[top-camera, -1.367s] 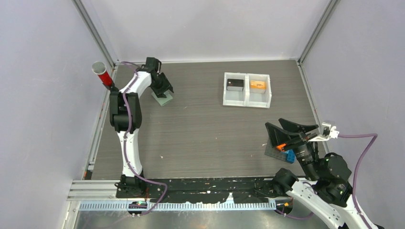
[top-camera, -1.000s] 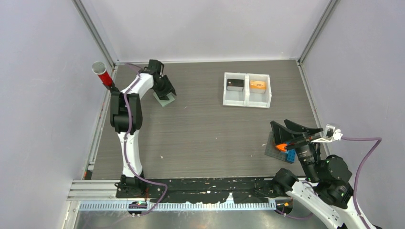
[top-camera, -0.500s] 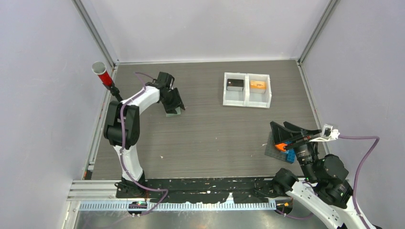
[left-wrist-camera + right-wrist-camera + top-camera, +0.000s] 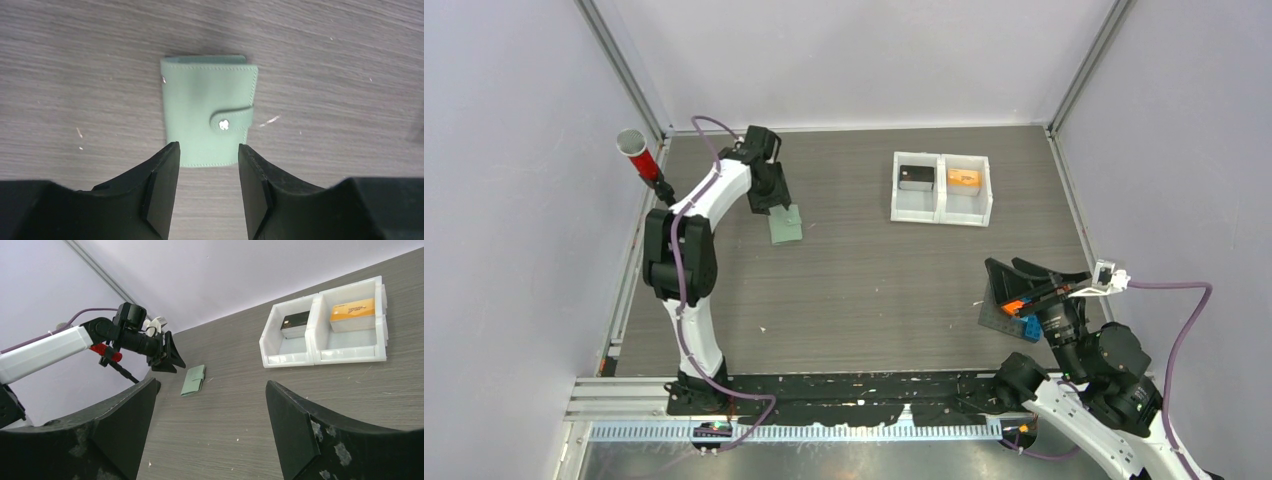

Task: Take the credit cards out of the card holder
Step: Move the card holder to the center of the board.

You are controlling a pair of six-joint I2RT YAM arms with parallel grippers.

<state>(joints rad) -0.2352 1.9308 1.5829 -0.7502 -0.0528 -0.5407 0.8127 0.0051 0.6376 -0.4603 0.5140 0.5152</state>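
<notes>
The card holder (image 4: 207,115) is a sage-green bifold. It lies flat and snapped shut on the dark wood-grain table, also seen in the top view (image 4: 786,226) and the right wrist view (image 4: 193,380). No credit cards show; they are hidden or out of view. My left gripper (image 4: 207,150) is open and empty, its tips above the holder, not touching (image 4: 775,203). My right gripper (image 4: 212,386) is open and empty, raised at the near right of the table (image 4: 1027,283), far from the holder.
A white two-compartment bin (image 4: 942,218) stands at the back right with a black piece (image 4: 916,178) and an orange block (image 4: 964,178) inside. A red cup on a stick (image 4: 636,152) stands at the far left edge. Blue and orange bricks on a grey plate (image 4: 1022,323) lie below my right gripper.
My left gripper moved the card holder from the far left corner rightward and nearer, then let it go and drew back. The holder now lies uncovered. The right arm has barely moved.
</notes>
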